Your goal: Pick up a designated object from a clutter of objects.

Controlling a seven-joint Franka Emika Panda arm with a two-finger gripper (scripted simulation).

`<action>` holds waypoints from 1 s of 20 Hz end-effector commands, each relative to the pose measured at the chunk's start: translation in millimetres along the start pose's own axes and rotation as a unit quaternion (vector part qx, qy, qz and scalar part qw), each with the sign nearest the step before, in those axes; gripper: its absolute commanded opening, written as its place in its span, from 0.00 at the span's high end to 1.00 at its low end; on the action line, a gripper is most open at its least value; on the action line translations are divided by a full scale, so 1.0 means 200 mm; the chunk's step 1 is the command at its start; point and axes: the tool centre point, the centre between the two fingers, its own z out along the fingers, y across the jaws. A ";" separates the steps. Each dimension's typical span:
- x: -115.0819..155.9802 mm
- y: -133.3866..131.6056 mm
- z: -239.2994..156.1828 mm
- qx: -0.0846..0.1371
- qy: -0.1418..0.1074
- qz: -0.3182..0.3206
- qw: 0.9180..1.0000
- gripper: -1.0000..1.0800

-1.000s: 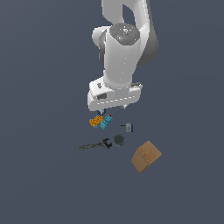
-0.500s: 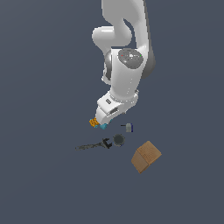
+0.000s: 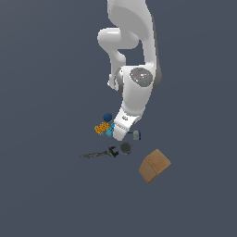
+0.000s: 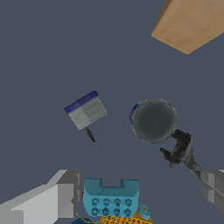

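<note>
The designated object (image 3: 136, 135) is a tiny pale grey block with a dark blue edge and a thin dark stub. It lies on the floor at the exterior view's right of my hand. In the wrist view it (image 4: 85, 110) lies apart from the grey disc (image 4: 154, 120). My gripper (image 4: 140, 189) is open and empty, with one finger (image 4: 48, 201) and the other (image 4: 213, 186) at the frame's edge. The cyan block (image 4: 111, 199) sits between them, close to the camera. In the exterior view the gripper (image 3: 117, 136) hangs low over the clutter.
A blue ball (image 3: 107, 117), an orange block (image 3: 100, 128) and the cyan block (image 3: 109, 131) lie by the hand. The grey disc (image 3: 125, 148) and a dark thin tool (image 3: 99, 153) lie nearer. A tan box (image 3: 154, 165) stands at the exterior view's right.
The arm has bent and swung down toward the clutter, and the hand has dropped lower and tilted. The objects have not moved.
</note>
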 end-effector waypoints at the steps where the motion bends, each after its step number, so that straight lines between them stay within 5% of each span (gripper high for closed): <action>1: 0.03 -0.03 0.06 0.000 0.006 -0.046 0.999 0.04; 11: 0.12 -0.18 0.24 0.000 0.032 -0.196 0.980 0.04; 20: 0.16 -0.25 0.30 0.000 0.046 -0.256 0.966 0.04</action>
